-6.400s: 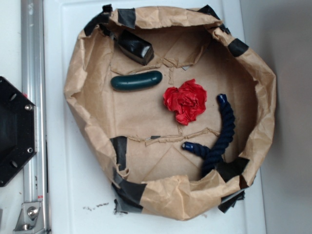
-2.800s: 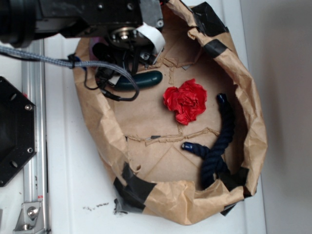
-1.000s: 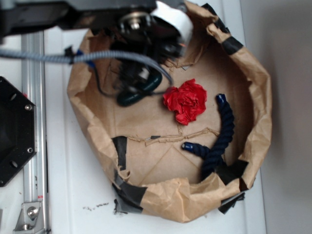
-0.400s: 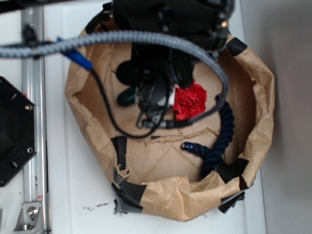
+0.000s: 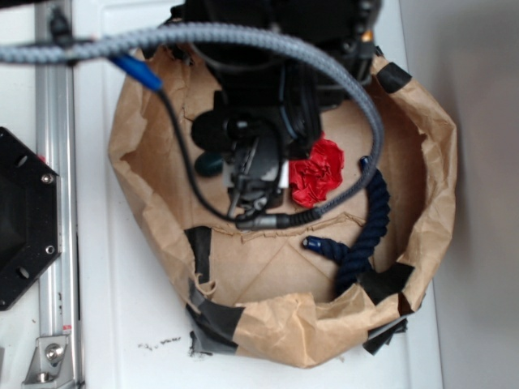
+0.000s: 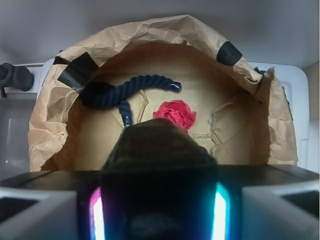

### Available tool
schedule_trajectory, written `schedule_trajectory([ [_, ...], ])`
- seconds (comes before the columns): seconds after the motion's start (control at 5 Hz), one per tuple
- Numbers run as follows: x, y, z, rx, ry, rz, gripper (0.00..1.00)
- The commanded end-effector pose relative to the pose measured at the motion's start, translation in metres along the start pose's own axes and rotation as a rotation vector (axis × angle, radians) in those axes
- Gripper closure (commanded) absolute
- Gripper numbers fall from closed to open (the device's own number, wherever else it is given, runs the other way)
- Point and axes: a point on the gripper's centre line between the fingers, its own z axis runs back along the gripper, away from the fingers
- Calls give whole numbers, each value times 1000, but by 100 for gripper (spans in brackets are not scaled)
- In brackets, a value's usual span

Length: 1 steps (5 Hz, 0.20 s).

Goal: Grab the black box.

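The black box fills the space between my two glowing pads in the wrist view, a dark block standing up in front of the camera. My gripper is shut on it. In the exterior view the gripper hangs over the middle of the brown paper bowl, and the arm hides the box. The dark green cylinder peeks out just left of the gripper.
A crumpled red paper ball lies right of the gripper, and a dark blue rope curls along the bowl's right side. The bowl's rim has black tape patches. A metal rail and black base plate stand at the left.
The arm came in over the bowl's back left, where the black box lay, and has since moved toward the bowl's middle near the red ball. In the last half second it shifted only slightly.
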Motion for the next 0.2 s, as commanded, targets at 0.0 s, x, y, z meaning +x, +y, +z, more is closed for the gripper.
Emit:
schedule_trajectory([
  [0.0, 10, -3, 10, 41, -23, -10, 100],
])
